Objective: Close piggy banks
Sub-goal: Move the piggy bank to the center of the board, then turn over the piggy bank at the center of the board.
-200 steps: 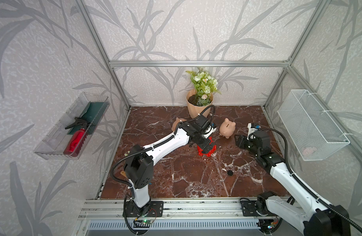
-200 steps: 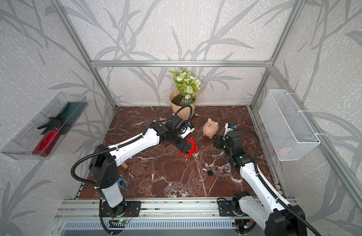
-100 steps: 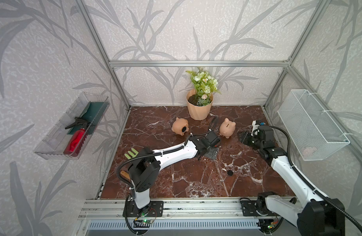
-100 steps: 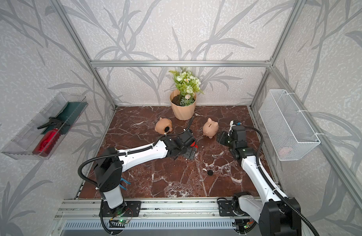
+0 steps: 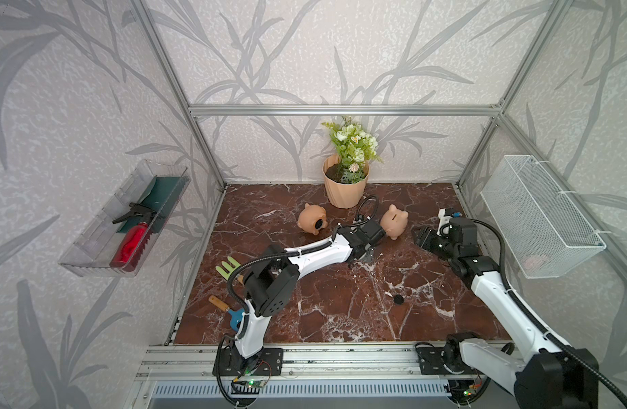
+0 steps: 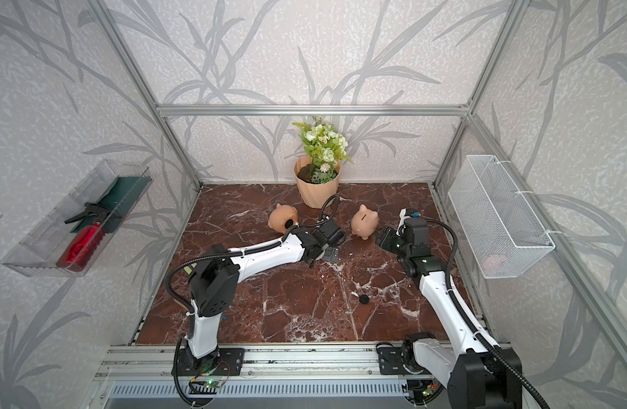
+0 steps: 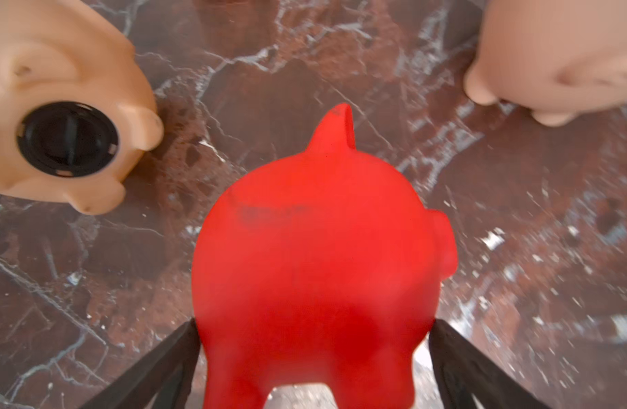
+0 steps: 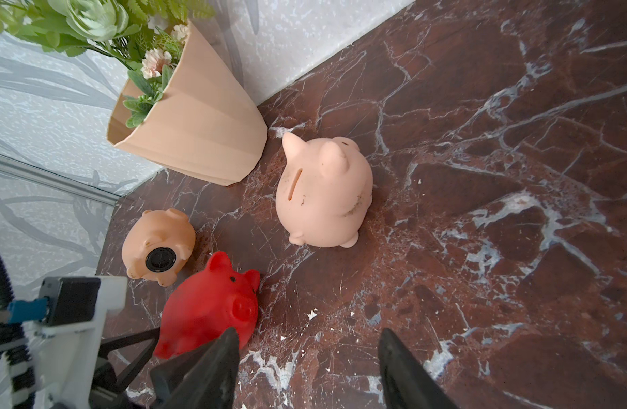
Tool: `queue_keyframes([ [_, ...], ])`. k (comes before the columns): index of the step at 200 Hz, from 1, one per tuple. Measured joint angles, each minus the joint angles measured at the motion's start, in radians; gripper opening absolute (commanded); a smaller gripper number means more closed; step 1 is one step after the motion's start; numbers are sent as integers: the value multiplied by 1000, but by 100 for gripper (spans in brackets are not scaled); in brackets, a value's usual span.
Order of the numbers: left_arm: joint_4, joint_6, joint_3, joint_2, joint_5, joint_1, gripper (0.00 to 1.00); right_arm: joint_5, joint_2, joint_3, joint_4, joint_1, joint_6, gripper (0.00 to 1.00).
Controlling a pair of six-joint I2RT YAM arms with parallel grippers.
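Note:
A red piggy bank (image 7: 315, 265) stands on the marble floor (image 5: 340, 301) with my left gripper (image 7: 314, 325) shut on its front and rear. It also shows in the right wrist view (image 8: 206, 308), but the left gripper (image 5: 365, 253) hides it in both top views. A peach piggy bank (image 5: 310, 221) lies on its side with a black plug in its belly hole (image 7: 67, 138). Another peach piggy bank (image 5: 393, 223) stands upright, slot up (image 8: 294, 182). My right gripper (image 5: 423, 237) hovers open to its right, holding nothing (image 8: 306, 333). A loose black plug (image 5: 398, 299) lies on the floor.
A ribbed peach flowerpot (image 5: 344, 191) with flowers stands at the back wall. A wire basket (image 5: 538, 216) hangs on the right wall and a clear tray (image 5: 92, 244) with a red bottle on the left wall. Garden tools (image 5: 229, 265) lie by the floor's left edge.
My left arm has come down low, bringing the red piggy bank to the floor between the two peach ones. My right gripper has swung slightly back and opened a little wider.

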Motion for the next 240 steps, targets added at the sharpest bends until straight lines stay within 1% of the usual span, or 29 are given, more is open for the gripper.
queue_keyframes([
  [35, 26, 18, 67, 69, 1, 79, 99, -9, -2, -7, 0, -5, 3, 62],
  [74, 30, 58, 164, 140, 22, 133, 99, -12, -2, -8, 0, -18, 3, 62],
  [110, 51, 113, 205, 127, 92, 124, 99, -11, -10, -8, -5, -34, 3, 62],
  [133, 117, 165, 211, 107, 103, 91, 99, -2, -31, -8, -22, -54, 1, 62],
  [152, 184, 209, 235, 108, 142, 62, 99, 10, -56, -8, -32, -80, -1, 62],
  [160, 201, 223, 267, 119, 160, 52, 99, 15, -65, -8, -36, -93, -1, 61],
  [176, 228, 256, 376, 166, 200, 38, 99, 22, -81, -10, -39, -122, 0, 60],
  [213, 265, 338, 677, 349, 257, 42, 99, 31, -93, -31, -39, -160, 7, 60],
  [240, 251, 397, 839, 484, 285, 47, 99, 22, -78, -35, -38, -171, 11, 60],
])
